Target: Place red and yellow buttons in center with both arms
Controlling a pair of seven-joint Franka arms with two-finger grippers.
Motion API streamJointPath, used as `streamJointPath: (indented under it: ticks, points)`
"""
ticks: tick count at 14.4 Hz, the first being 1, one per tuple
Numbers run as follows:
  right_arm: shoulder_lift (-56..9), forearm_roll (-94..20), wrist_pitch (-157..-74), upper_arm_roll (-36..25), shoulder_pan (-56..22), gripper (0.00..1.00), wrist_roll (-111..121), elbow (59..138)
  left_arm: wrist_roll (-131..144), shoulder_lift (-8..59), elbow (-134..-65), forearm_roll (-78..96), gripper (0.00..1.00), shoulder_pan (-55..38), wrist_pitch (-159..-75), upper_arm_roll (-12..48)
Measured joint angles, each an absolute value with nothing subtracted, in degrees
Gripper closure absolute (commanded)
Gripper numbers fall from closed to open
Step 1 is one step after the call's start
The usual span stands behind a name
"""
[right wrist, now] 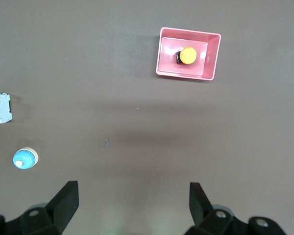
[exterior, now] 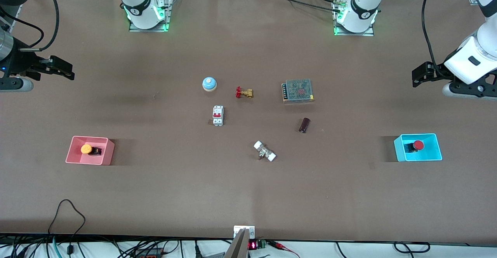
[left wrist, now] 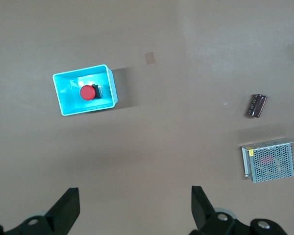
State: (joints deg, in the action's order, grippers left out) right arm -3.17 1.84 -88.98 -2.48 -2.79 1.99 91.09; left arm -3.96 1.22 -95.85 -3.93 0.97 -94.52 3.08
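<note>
A: Where is the left arm's black two-finger gripper?

B: Up in the air over bare brown tabletop at the left arm's end; its fingers are spread wide with nothing between them; the arm waits.

A: And the small push-button with the round red cap?

B: It lies in an open turquoise plastic bin, on the table below that gripper and nearer to the front camera; the left wrist view shows the red cap inside the bin, well clear of the fingers.

A: The right arm's black gripper?

B: It hangs over bare table at the right arm's end; its fingers also stand wide apart and empty; that arm waits too.

A: The button with the orange-yellow cap?

B: In an open pink plastic bin, nearer to the front camera than the spot under the right gripper; the right wrist view shows it with its cap facing up in the bin.

A: What sits between the two grippers?

B: A blue-and-white dome; a red-handled brass valve beside it; a white circuit breaker with a red switch; a metal mesh-topped power supply; a dark brown cylinder; a metal fitting with two white ends.
</note>
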Motion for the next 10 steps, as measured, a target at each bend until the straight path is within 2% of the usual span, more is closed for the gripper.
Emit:
streamJointPath:
  ticks: [10]
  points:
    - [-3.2,2.0,-89.2,-1.8,-3.1,0.00,2.0,91.1,-4.0,1.2,-95.8,-3.9,0.00,1.0,-94.5,3.1]
